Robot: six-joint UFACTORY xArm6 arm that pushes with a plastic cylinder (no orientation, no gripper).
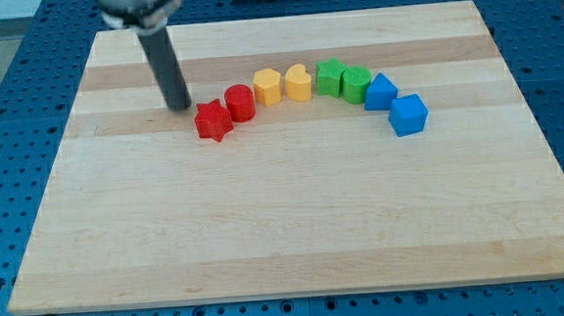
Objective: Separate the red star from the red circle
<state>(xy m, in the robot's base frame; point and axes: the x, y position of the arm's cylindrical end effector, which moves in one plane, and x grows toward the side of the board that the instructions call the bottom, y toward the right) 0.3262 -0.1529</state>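
While my tip (pixel 179 106) rests on the wooden board (pixel 267 228), a bare rod holding nothing, red star (pixel 213 120) just to its right, red circle (pixel 239 103) touching beyond, then yellow, green, blue blocks arcing rightward.

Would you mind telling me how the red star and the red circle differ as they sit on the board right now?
The red star has a pointed outline; the red circle is a round cylinder. The red star lies nearer the view's bottom left and ends the row; the red circle sits between it and the yellow blocks. My tip is closer to the red star. Both are red and touching.
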